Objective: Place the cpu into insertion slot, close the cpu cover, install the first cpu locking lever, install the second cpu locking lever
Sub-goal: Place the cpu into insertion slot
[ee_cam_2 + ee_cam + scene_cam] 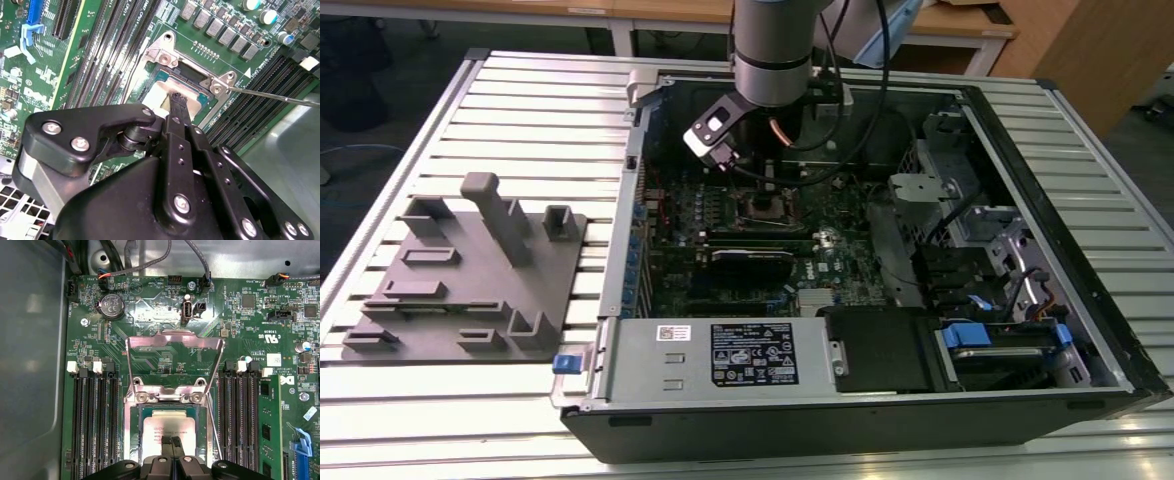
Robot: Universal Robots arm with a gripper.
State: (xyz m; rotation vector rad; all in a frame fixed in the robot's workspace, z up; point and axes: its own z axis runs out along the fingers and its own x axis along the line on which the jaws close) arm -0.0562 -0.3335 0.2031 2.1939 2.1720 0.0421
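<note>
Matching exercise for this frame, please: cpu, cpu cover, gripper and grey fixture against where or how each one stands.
1 cpu
2 cpu cover
3 gripper
4 grey fixture

A swung open, off the insertion slot
B on the slatted table, beside the computer case
C lying in the insertion slot
D fingertips at the cpu's pale top

Pairs: 1-C, 2-A, 3-D, 4-B
</note>
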